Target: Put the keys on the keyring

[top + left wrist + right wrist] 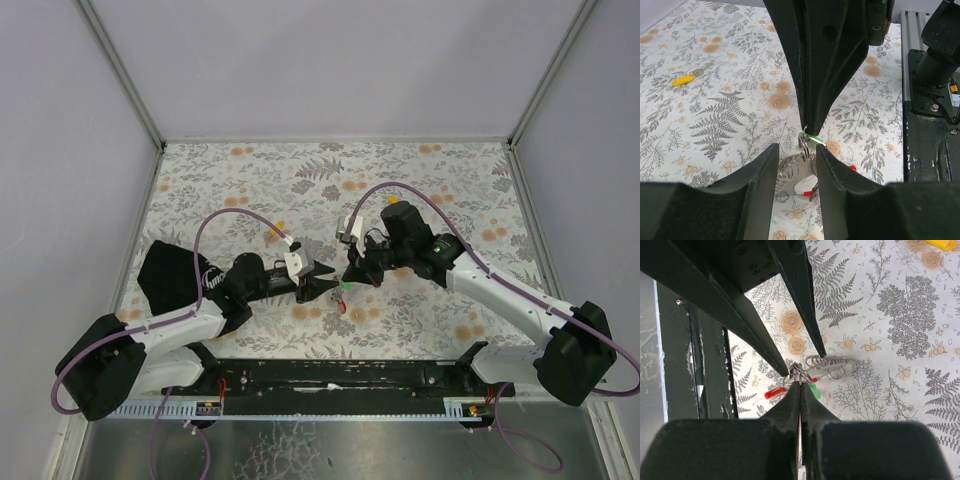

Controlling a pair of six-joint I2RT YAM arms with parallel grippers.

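While both arms meet at lower centre of top view | left gripper (328, 289) fingers parted, keyring (790, 175) seen between | right gripper (350, 278) clenched on green key (809, 138) | black rail (340, 372) near below, cloth (300, 180) open above | yellow key (682, 80) well apart

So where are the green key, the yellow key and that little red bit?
green key (809, 139): left wrist view, on its green plastic cap.
yellow key (682, 79): left wrist view, middle of its yellow cap, lying on the table.
red bit (773, 392): right wrist view, middle of the red piece.
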